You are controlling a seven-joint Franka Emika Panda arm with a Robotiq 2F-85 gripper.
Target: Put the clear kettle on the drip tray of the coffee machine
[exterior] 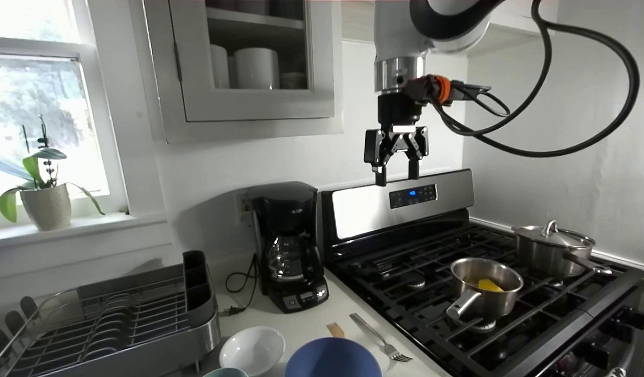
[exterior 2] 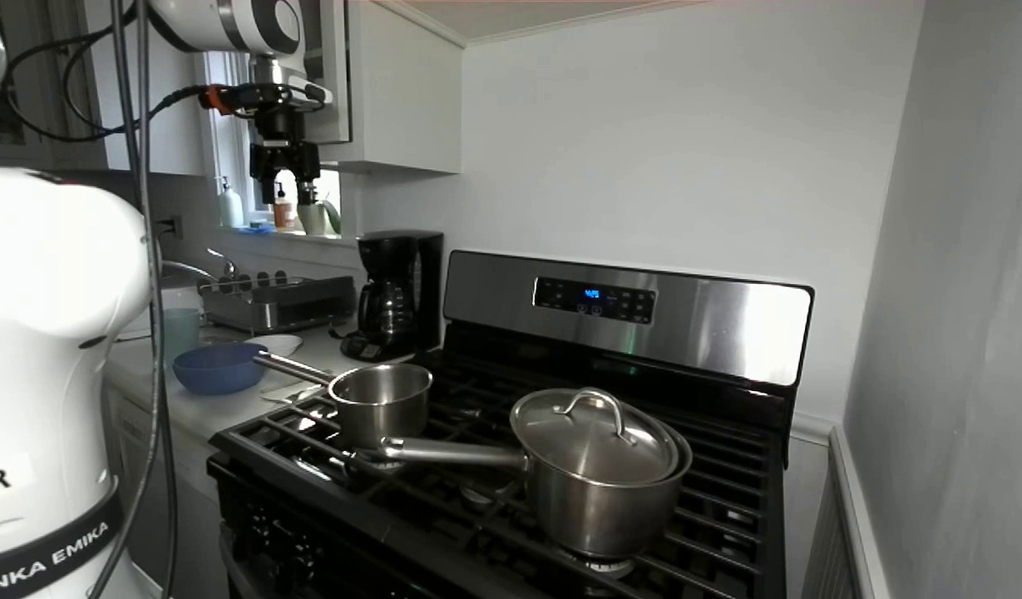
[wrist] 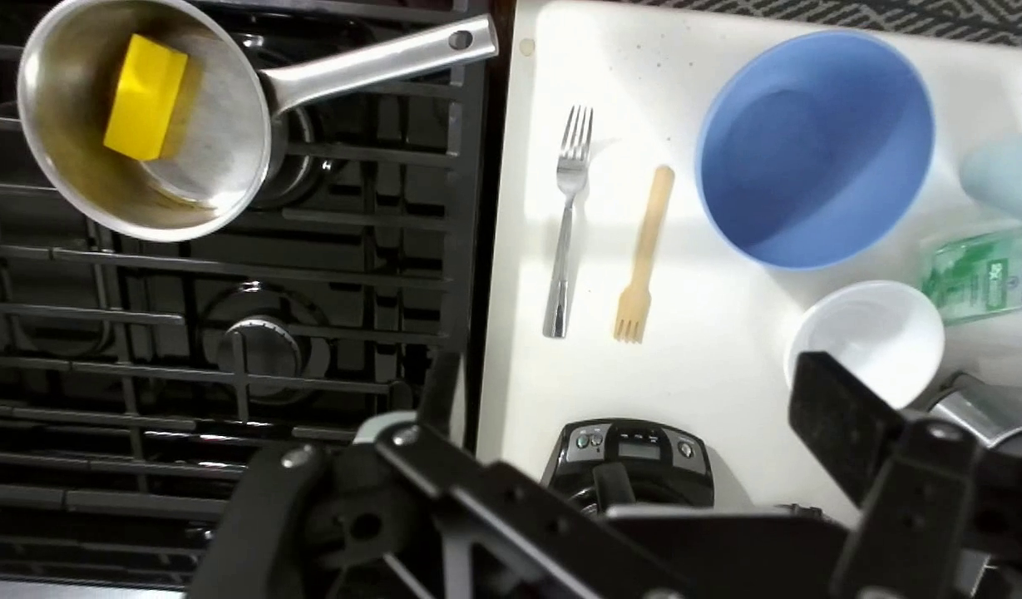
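The clear kettle, a glass pot with a dark handle, stands upright in the recess of the black coffee machine. It also shows in an exterior view. It appears to rest on the drip tray. In the wrist view, the kettle's dark handle shows behind the machine's control panel; the rest is hidden by the gripper. My gripper is open and empty, pointing down, high above the counter and stove and apart from the kettle. Its spread fingers show in the wrist view.
A steel saucepan with a yellow block and a lidded silver pot stand on the stove. A blue bowl, white bowl, metal fork and wooden fork lie near the machine. A dish rack stands beside it.
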